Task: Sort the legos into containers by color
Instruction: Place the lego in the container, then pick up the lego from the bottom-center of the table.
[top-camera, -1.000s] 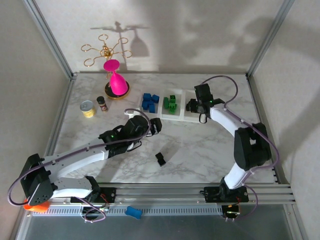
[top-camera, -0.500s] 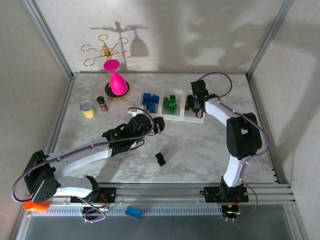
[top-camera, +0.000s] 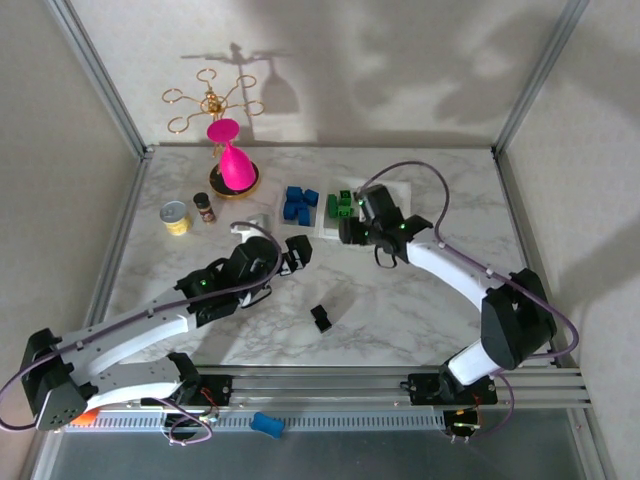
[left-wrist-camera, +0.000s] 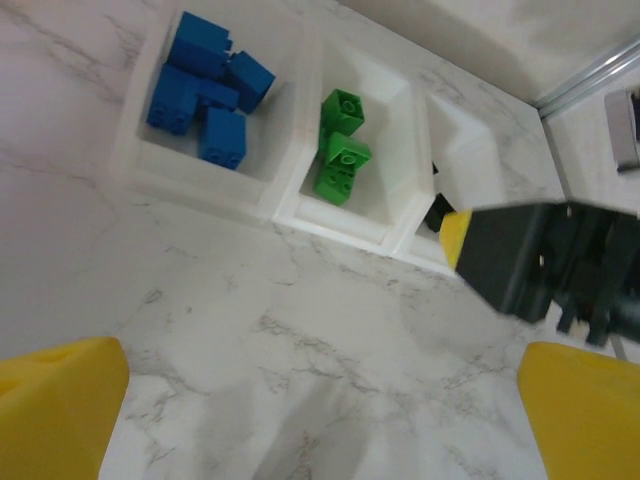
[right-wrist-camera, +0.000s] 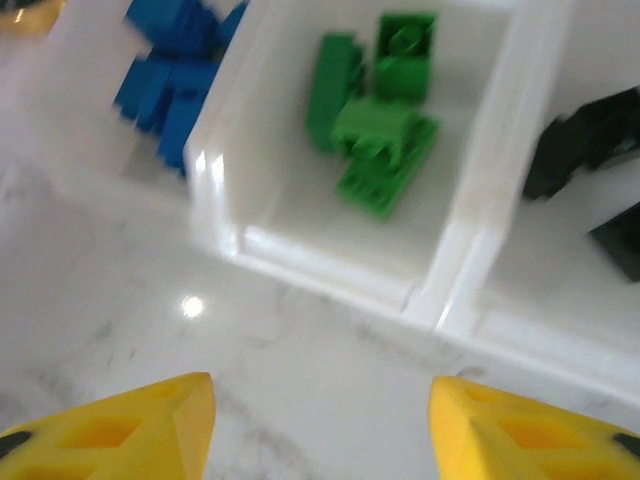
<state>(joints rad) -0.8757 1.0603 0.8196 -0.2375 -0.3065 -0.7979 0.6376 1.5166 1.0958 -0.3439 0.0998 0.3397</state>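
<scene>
The containers are a whitish three-compartment tray (top-camera: 400, 190) at the back middle of the table. Blue legos (top-camera: 298, 205) fill its left compartment and green legos (top-camera: 343, 206) the middle one. The right wrist view shows the tray wall (right-wrist-camera: 470, 240), green legos (right-wrist-camera: 375, 110), blue legos (right-wrist-camera: 165, 70) and black legos (right-wrist-camera: 585, 150) in the right compartment. One black lego (top-camera: 320, 318) lies alone on the marble. My right gripper (top-camera: 350, 232) hovers open and empty at the tray's near edge. My left gripper (top-camera: 297, 252) is wide open over bare marble, short of the tray (left-wrist-camera: 290, 195).
A pink glass (top-camera: 232, 165) stands upside down on a gold stand at the back left. Beside it are a yellow tin (top-camera: 176, 217) and a small dark bottle (top-camera: 204, 207). A larger blue block (top-camera: 266, 424) lies by the near rail. Metal frame posts edge the table.
My right gripper has swung from over the right compartment leftward and nearer, to the tray's front edge, and its jaws have opened. My left arm has drawn back slightly toward me.
</scene>
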